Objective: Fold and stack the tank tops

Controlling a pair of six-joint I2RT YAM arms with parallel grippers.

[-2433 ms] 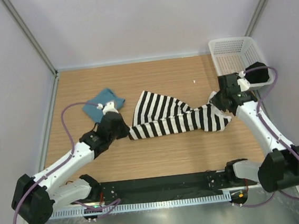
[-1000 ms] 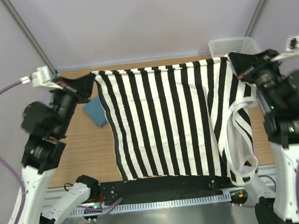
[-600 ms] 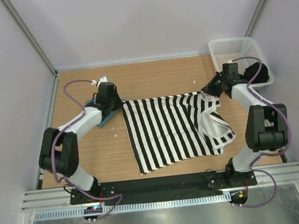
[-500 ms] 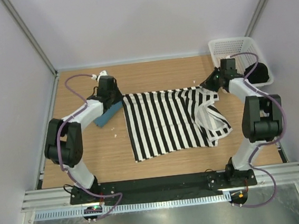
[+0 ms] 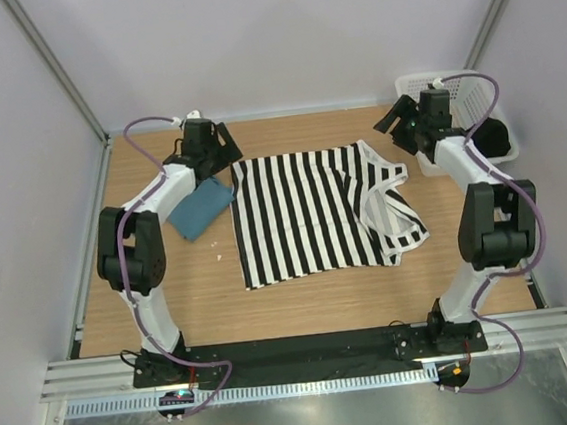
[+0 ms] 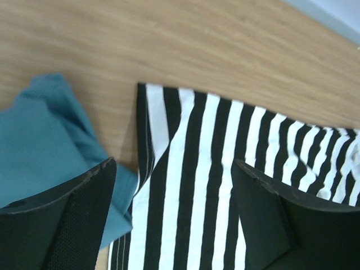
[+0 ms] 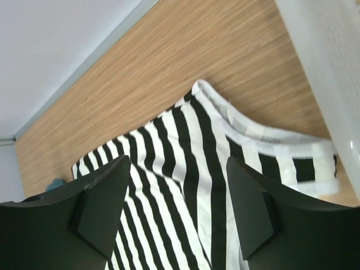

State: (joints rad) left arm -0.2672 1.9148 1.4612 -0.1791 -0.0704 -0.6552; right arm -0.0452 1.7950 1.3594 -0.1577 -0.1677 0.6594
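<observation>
The striped top point(image 5: 308, 210) lies spread on the desk point(image 5: 302, 301), stripes running near to far; its right side is bunched, the straps rumpled over it; the teal top point(image 5: 201, 208) sits folded just beside its left edge; the left gripper point(image 5: 221, 144) hangs by the far left corner, the right gripper point(image 5: 393, 122) by the far right one, next to the basket point(image 5: 458, 90); neither holds cloth.

Bare table point(image 5: 303, 306) lies open before the striped tank top point(image 5: 303, 211); the basket point(image 5: 484, 103) crowds the far-right corner.
</observation>
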